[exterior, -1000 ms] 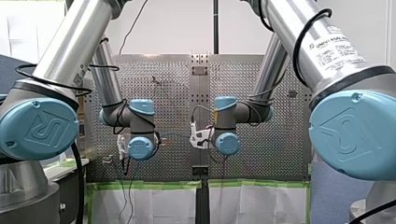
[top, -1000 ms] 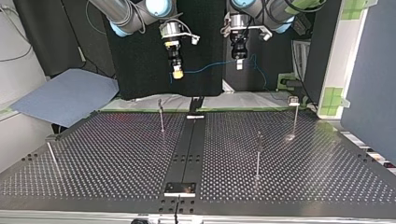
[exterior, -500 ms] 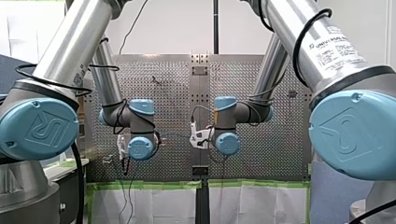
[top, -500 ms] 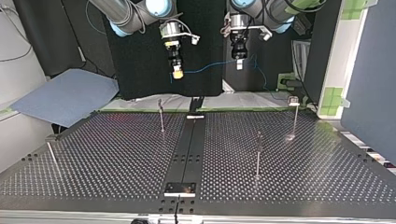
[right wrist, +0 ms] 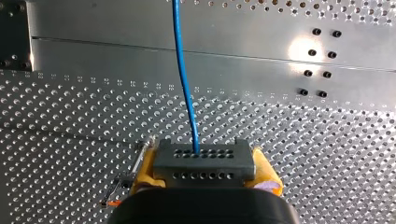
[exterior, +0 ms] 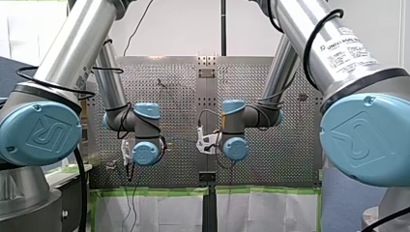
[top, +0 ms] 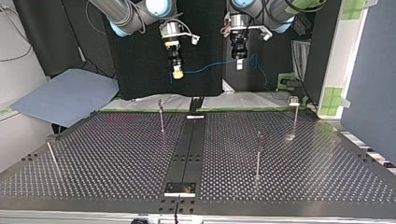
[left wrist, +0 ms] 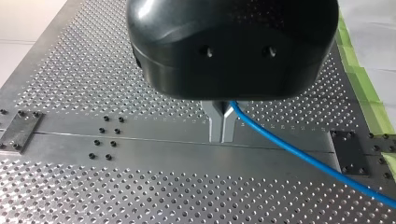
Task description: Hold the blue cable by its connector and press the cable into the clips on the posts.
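Connector [right wrist: 204, 164] is sitting pinched in my right gripper [top: 177, 73] (anchor); my left gripper [left wrist: 222, 128] is clamping the blue cable [left wrist: 299, 156] for guiding.

Bright, even indoor light filled all four views. In the right wrist view a round white glare spot sat on the bench's [right wrist: 93, 51] bare metal strip. In the top view the bench looked dark, its holes glinting, before a black backdrop [top: 140, 70]. In the front view pale highlights ran along my right arm [exterior: 309, 38]. The black housing of my left end effector [left wrist: 222, 135] carried a soft sheen.
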